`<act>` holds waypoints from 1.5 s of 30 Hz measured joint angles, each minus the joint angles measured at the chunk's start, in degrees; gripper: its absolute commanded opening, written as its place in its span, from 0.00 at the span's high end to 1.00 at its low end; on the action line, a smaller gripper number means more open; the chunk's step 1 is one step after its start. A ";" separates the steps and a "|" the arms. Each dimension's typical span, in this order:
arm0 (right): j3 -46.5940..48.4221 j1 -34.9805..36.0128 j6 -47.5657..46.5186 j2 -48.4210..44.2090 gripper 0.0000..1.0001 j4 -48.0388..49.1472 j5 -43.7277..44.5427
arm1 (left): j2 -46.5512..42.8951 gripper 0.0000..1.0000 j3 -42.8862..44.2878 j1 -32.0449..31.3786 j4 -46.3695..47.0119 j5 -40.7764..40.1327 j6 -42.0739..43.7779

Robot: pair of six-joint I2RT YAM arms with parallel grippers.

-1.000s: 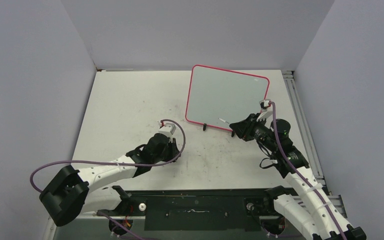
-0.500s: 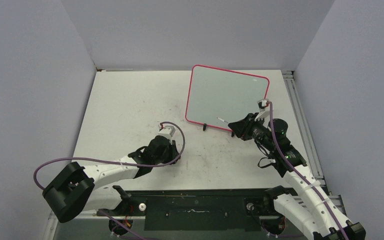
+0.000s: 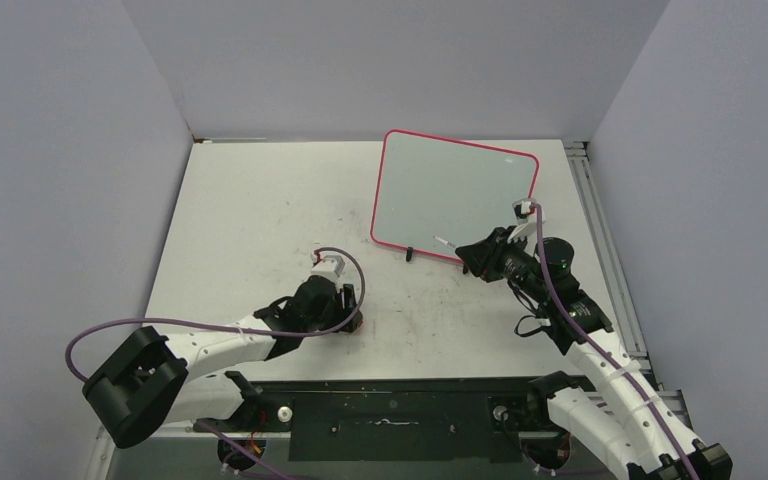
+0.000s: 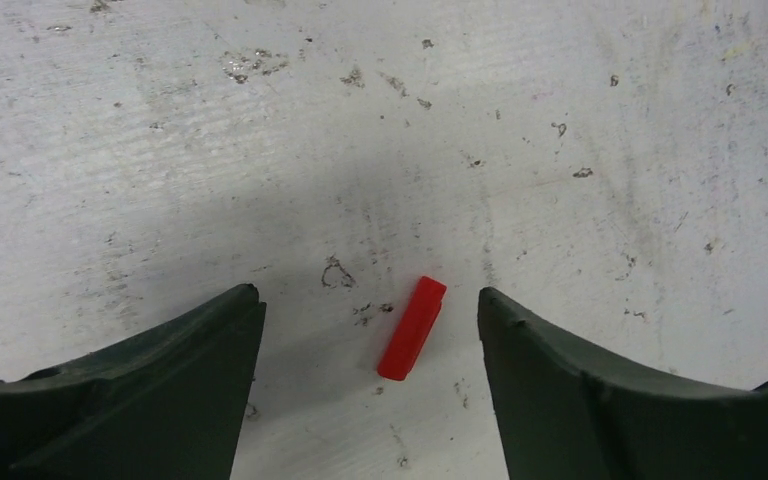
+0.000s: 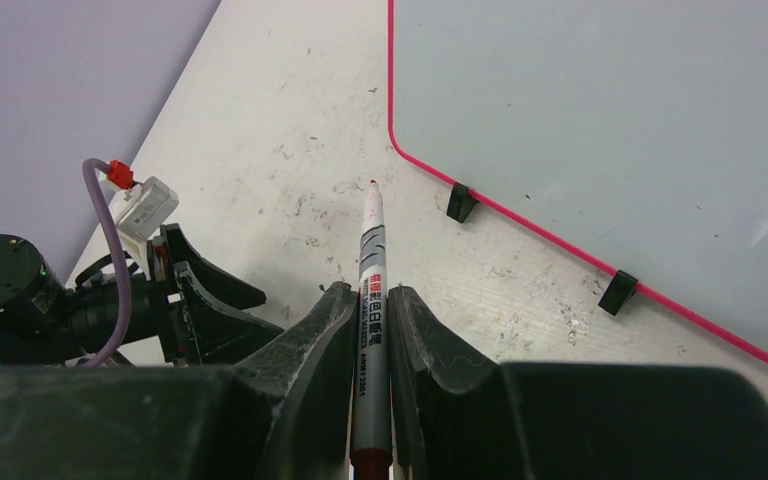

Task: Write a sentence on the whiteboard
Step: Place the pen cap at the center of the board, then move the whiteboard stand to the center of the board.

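The whiteboard [image 3: 455, 195], pale grey with a pink-red rim, lies at the back right of the table and fills the top right of the right wrist view [image 5: 610, 120]. Its surface is blank; the sentence does not show. My right gripper [image 5: 370, 297] is shut on a grey marker [image 5: 372, 240], whose uncapped red tip points past the board's near left corner. From above, the right gripper [image 3: 475, 258] sits at the board's near edge. My left gripper [image 4: 368, 292] is open just above the table, with a small red cap [image 4: 412, 328] lying loose between its fingers.
Two black clip feet [image 5: 460, 203] [image 5: 617, 292] stick out from the board's near rim. A metal rail [image 3: 600, 250] runs along the table's right edge. Grey walls close in the left, back and right sides. The tabletop [image 3: 260, 220] is scuffed and speckled.
My left gripper has opened and let go of the red cap, which now lies on the table. The right gripper with the marker has stayed almost still.
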 measured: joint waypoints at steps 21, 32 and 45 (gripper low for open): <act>3.85 0.00 -3.50 -6.54 0.95 -8.52 10.69 | 3.17 0.16 19.50 -1.88 -7.08 -6.71 6.51; 4.39 0.04 -4.76 -11.26 0.95 -14.03 22.38 | 24.94 0.29 30.67 -5.11 0.07 -7.17 6.08; 4.39 0.35 -4.92 -12.57 0.95 -15.47 25.46 | 42.18 0.44 41.79 -5.16 4.07 -7.48 6.21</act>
